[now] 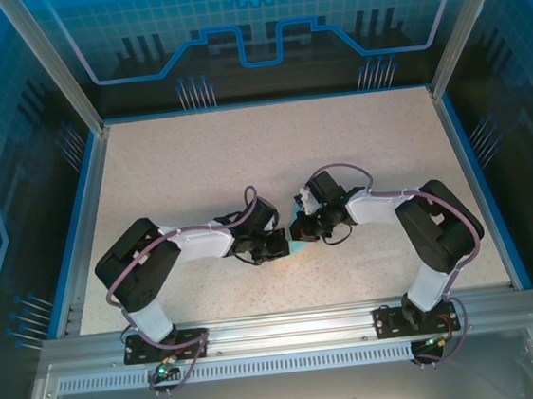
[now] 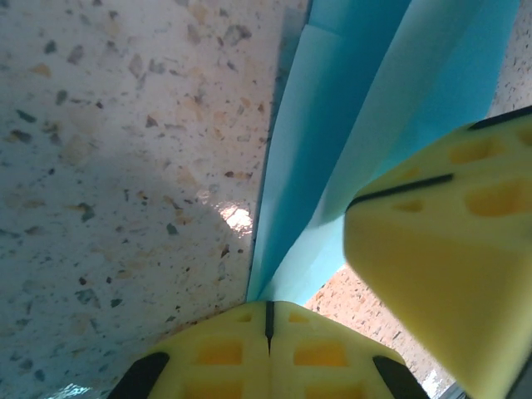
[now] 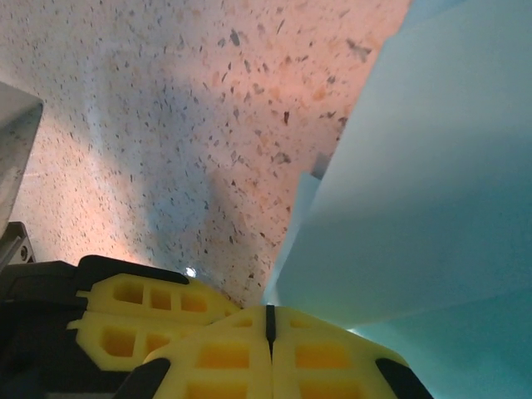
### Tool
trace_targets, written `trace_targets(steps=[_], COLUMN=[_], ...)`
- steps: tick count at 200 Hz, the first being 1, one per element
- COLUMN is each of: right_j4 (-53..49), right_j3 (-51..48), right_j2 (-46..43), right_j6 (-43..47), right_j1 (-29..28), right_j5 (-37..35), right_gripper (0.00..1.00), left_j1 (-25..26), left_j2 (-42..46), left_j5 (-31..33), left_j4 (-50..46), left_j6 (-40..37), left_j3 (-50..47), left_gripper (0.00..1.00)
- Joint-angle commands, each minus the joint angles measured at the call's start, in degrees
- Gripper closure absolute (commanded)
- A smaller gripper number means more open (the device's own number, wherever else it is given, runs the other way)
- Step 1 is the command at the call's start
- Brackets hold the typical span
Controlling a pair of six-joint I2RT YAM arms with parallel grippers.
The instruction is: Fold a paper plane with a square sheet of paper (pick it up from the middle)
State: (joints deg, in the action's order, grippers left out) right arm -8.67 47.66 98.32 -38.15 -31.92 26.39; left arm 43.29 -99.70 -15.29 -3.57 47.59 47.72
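Left-wrist close-up: paper (image 2: 366, 125), seemingly pinched.

Top external: looks steeply down from high above and behind the arm bases, taking in the whole worktop (image 1: 197, 169) from afar. Left wrist: peers from just behind the left claw (image 2: 268, 314), low over the worktop, along the blue paper (image 2: 349, 125). Right wrist: peers equally close from behind the right claw (image 3: 268, 317). Overlap at that paper, mid-worktop.
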Motion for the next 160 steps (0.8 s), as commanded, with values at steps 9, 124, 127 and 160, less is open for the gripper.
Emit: trace_targets(steps=[9, 124, 127, 160], right_j4=[1.3, 0.0, -0.1, -0.9], right_j3=[-0.5, 1.2, 1.5, 3.6], right_j2=[2.2, 6.9, 7.0, 8.3], right_j6=[-0.3, 4.0, 4.2, 6.7], right_j1=[-1.3, 3.0, 3.5, 7.8], right_j5=[1.2, 0.2, 0.4, 0.3], right_gripper=[0.97, 0.97, 0.97, 0.97], left_j1=[-0.1, -0.1, -0.1, 0.0], left_j2=[-1.5, -1.3, -1.3, -1.2], left_j5=[1.6, 1.4, 1.4, 1.2], left_j4=[-3.2, -4.4, -4.6, -5.3], left_j6=[0.5, -0.1, -0.2, -0.8], left_j3=[-2.2, -3.3, -3.4, -4.1], left_gripper=[1.00, 1.00, 1.00, 1.00])
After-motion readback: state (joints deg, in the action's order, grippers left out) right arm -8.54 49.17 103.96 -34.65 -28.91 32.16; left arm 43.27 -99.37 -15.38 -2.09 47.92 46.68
